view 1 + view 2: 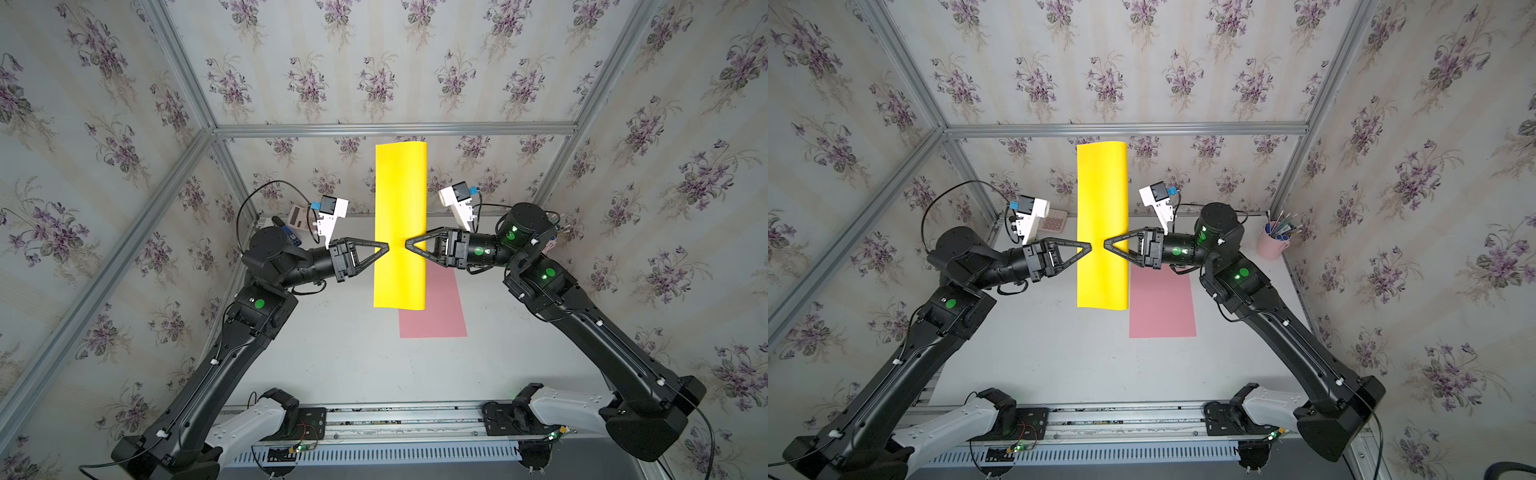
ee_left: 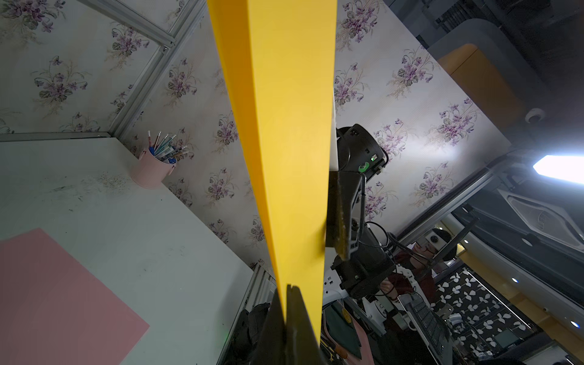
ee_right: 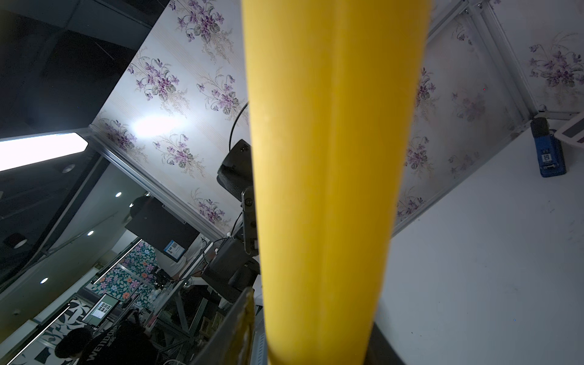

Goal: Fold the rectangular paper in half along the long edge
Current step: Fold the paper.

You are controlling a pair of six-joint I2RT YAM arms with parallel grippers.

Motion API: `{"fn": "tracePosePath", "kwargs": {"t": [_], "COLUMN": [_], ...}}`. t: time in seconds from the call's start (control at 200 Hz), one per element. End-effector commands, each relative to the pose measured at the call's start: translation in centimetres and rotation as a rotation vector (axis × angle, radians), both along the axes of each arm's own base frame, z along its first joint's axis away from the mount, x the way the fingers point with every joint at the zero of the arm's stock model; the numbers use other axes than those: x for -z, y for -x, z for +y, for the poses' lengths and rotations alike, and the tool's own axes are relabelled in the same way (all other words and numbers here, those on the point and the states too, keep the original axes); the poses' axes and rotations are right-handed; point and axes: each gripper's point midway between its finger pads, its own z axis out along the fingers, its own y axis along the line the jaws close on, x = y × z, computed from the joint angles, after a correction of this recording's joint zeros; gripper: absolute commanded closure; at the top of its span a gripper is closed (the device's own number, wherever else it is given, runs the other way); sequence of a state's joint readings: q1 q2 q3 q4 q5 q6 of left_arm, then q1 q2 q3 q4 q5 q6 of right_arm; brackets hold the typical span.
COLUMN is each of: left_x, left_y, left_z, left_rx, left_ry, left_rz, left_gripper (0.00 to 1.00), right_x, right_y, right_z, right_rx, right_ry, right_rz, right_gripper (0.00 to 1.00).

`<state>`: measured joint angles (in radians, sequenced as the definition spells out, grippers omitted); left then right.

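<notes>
The rectangular yellow paper (image 1: 400, 199) (image 1: 1101, 199) hangs in the air above the table, bent over on itself into a long loose loop. My left gripper (image 1: 387, 248) (image 1: 1090, 246) is shut on the paper's long edges, which the left wrist view shows pinched between its fingers (image 2: 288, 287). Opposite it, my right gripper (image 1: 407, 244) (image 1: 1105, 243) reaches in at the rounded side. In the right wrist view the paper's bulging bend (image 3: 328, 158) fills the space between the jaws of the right gripper (image 3: 313, 309), which stand apart, one finger (image 3: 243, 313) clear of the sheet.
A pink sheet (image 1: 432, 307) (image 1: 1160, 303) lies flat on the white table (image 1: 1059, 353), partly under the yellow paper. A pink cup of pens (image 1: 1273, 245) stands at the back right corner. A calculator (image 1: 1054, 222) and a blue device (image 3: 550, 158) sit at the back left.
</notes>
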<state>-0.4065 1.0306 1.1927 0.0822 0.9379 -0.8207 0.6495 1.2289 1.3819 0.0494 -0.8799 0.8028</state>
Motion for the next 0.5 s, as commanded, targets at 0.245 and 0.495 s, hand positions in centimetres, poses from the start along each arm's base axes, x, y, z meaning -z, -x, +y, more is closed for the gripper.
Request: {"fn": "tracePosePath", "kwargs": {"t": [0.245,0.495], "left_x": [-1.84,-2.11], "left_y": [0.48,0.8], "left_z": [0.32,0.35], "left_rx": [-0.006,0.001], "left_ry": [0.048,0.052], "left_rz": [-0.069,-0.078], "left_gripper": [1.0,1.0], "right_x": [-0.37,-0.46], "right_y": [0.74,0.65], "right_z": [-0.11,-0.48], "right_rx": [-0.029,-0.008], "right_ry": [-0.008,0.008], "right_rz": [-0.04,-0.059], "right_gripper": [0.65,0.75]}}
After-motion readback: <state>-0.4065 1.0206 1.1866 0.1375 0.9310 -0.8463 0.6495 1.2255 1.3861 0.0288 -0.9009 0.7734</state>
